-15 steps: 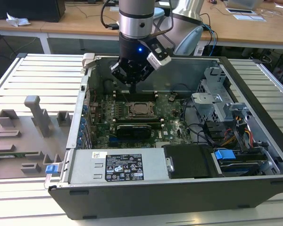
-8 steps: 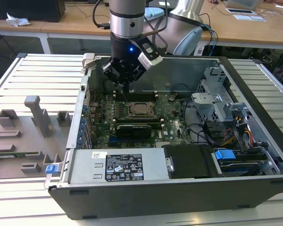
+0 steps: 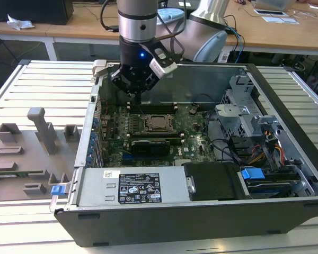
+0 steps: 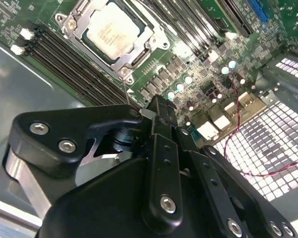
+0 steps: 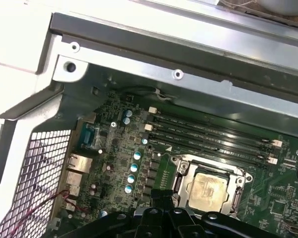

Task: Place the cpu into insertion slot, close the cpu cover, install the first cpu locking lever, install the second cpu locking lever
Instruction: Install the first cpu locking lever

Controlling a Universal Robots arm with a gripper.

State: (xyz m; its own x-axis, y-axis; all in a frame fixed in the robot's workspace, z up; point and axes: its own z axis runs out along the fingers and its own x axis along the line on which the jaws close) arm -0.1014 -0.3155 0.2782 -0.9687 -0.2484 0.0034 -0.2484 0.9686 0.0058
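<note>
- Slatted metal counter carries an open computer case lying on its side, motherboard facing up.
- Grey fixture plate with upright holders sits on the counter at the exterior view's left, just beside the case.
- Wooden desks with cables and papers run behind the counter.
- Arm comes straight down into the case; pincer hangs above the board near the case's far wall, fingers drawn together to a narrow tip, holding nothing.
- cpu sits flat in the insertion slot, silver top up.
- cpu cover lies down over it, its frame ringing the chip.
- Second wrist view: a thin metal lever runs from the socket corner toward the pincer tip.
- Memory slots lie between the socket and the far wall.
</note>
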